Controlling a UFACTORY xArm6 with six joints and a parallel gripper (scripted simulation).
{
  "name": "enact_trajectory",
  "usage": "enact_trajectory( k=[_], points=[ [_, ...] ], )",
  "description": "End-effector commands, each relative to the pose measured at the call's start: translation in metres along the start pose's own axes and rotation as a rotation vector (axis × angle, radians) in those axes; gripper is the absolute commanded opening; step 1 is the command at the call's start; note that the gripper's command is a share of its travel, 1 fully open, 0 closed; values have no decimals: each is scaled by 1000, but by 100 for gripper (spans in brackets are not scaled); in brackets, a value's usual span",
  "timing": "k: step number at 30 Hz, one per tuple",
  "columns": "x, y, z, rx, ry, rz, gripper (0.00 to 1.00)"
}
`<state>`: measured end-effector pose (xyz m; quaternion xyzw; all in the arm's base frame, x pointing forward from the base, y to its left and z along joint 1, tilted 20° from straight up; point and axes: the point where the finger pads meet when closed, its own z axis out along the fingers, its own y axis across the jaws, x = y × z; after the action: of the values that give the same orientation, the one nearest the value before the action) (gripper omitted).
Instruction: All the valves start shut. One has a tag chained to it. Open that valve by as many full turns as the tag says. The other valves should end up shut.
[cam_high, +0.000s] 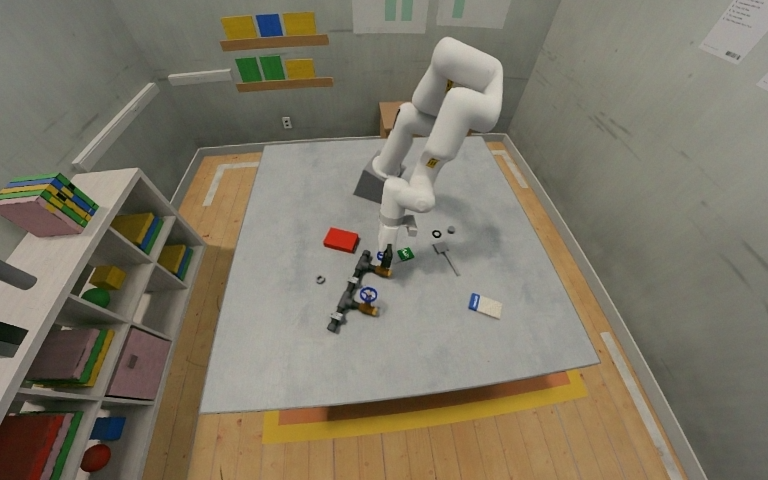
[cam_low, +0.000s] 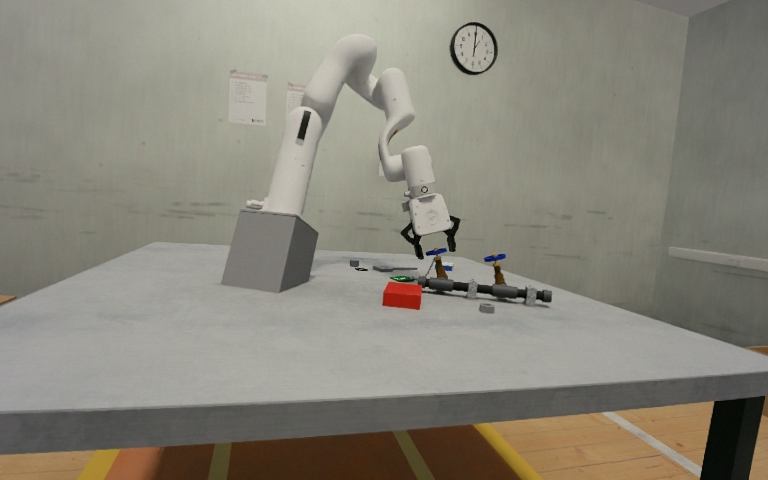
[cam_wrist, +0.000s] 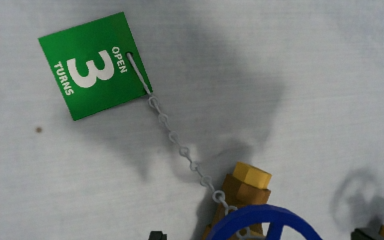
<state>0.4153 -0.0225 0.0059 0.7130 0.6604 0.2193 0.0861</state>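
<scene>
A dark pipe (cam_high: 348, 291) lies on the table with two brass valves, each with a blue handwheel. The far valve has a green tag (cam_wrist: 95, 65) chained to it, reading "OPEN 3 TURNS"; the tag also shows in the top view (cam_high: 405, 254). My gripper (cam_low: 435, 247) is open and empty, its fingers standing on either side of this valve's handwheel (cam_wrist: 262, 225) without gripping it. The near valve (cam_high: 368, 294) stands apart, untouched; it also shows in the exterior view (cam_low: 495, 258).
A red block (cam_high: 340, 239) lies left of the pipe. A small grey nut (cam_high: 317, 277), a black ring (cam_high: 436, 233), a grey knob (cam_high: 451, 229), a flat grey tool (cam_high: 446, 256) and a blue-and-white card (cam_high: 484, 305) lie around.
</scene>
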Motion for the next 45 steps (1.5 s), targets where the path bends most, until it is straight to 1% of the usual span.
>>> enact_trajectory(
  k=[1, 6, 11, 19, 21, 23, 36, 38, 39, 45],
  points=[
    [0, 1, 0, -2, 0, 17, 100],
    [0, 1, 0, -2, 0, 59, 100],
    [0, 1, 0, -2, 0, 199, 100],
    [0, 1, 0, -4, 0, 594, 100],
    [0, 1, 0, -4, 0, 594, 100],
    [0, 1, 0, -2, 1, 760, 100],
    [0, 1, 0, -50, 11, 1351, 100],
    [0, 1, 0, -50, 11, 1351, 100],
    [0, 1, 0, -54, 13, 1489, 100],
    [0, 1, 0, -76, 21, 1738, 100]
  ],
)
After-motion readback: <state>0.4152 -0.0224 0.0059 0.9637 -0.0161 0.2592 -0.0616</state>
